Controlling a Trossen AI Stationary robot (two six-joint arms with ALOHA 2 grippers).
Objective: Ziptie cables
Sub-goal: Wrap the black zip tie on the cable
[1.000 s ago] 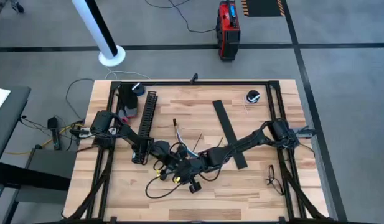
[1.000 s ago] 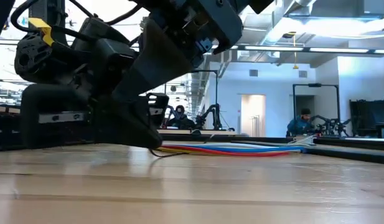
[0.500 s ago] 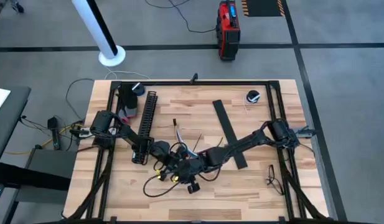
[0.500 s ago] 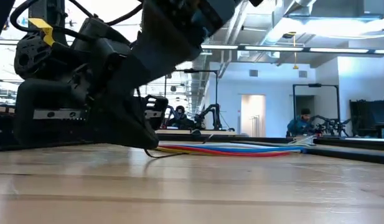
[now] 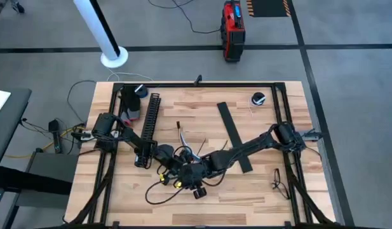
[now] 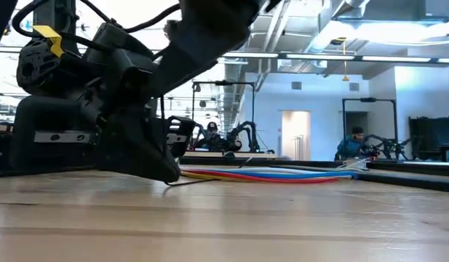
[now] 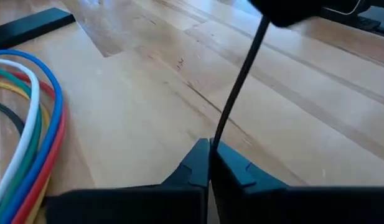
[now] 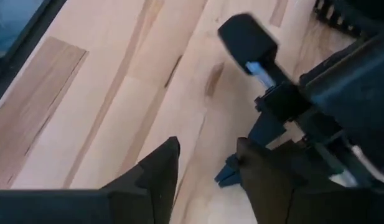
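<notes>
Both arms are seen stretched low over the wooden table (image 5: 259, 191), meeting near its front middle. The left gripper (image 7: 210, 163) is reached in from the left edge, its fingers pressed together on a thin black ziptie (image 7: 238, 81), which rises between them to a dark blurred shape at the frame's edge. The right gripper (image 8: 204, 168) is extended from the right edge, angled down toward the same spot, with its two fingers held slightly apart over bare wood and nothing between them. The cables (image 7: 30, 124) are seen just beside the left gripper, lying on the table as one bundle; white, blue, red, yellow and green strands can be counted in the left wrist view, and in the low view the bundle (image 6: 282, 175) runs flat across the boards behind the grippers. From above, the bundle is largely hidden under the two wrists, and the grippers themselves cannot be made out there. Beyond the cables, one black slotted channel (image 5: 150, 119) and one flat black strip (image 5: 232, 135) are laid on the table, well apart from each other.
</notes>
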